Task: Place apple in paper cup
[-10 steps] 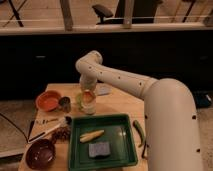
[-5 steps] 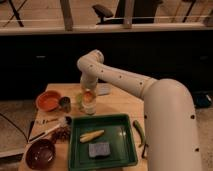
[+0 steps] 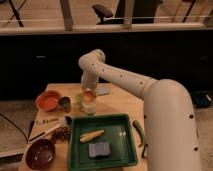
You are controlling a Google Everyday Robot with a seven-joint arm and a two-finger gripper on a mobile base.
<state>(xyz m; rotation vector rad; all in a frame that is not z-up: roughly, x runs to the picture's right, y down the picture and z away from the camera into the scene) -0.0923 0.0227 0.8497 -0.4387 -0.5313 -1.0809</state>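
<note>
Dark room behind, with a railing and an office chair (image 3: 102, 10) at the far side. Wooden table (image 3: 125, 102) in the foreground carries all items.

1. Robot arm (image 3: 165, 115): white, entering from the lower right, rising over the table and bending down at the far centre. Its posture differs slightly from that of the earlier frames.
2. Green tray (image 3: 117, 135): at the near centre of the table. It holds a long yellow corn-like piece (image 3: 92, 135) and, nearer the camera, a grey-blue sponge (image 3: 99, 149). Both unmoved.
3. Dark maroon bowl (image 3: 41, 153): near left corner.
4. Orange bowl (image 3: 48, 100): far left, with a dark metal can (image 3: 65, 104) just beside it on the right.
5. Slim green item (image 3: 138, 131): lying just beside the tray's right edge.
6. Pale green item (image 3: 79, 97): just left of the cup.
7. Paper cup (image 3: 89, 108): upright, just beyond the tray's far edge, directly under the end of the arm. Position unchanged.
8. Gripper (image 3: 87, 91): pointing down directly above the cup, fingers closed around the apple.
9. Apple (image 3: 88, 96): orange-red, held at the mouth of the cup. Whether it touches the rim cannot be told. It is slightly lower than half a second ago.
</note>
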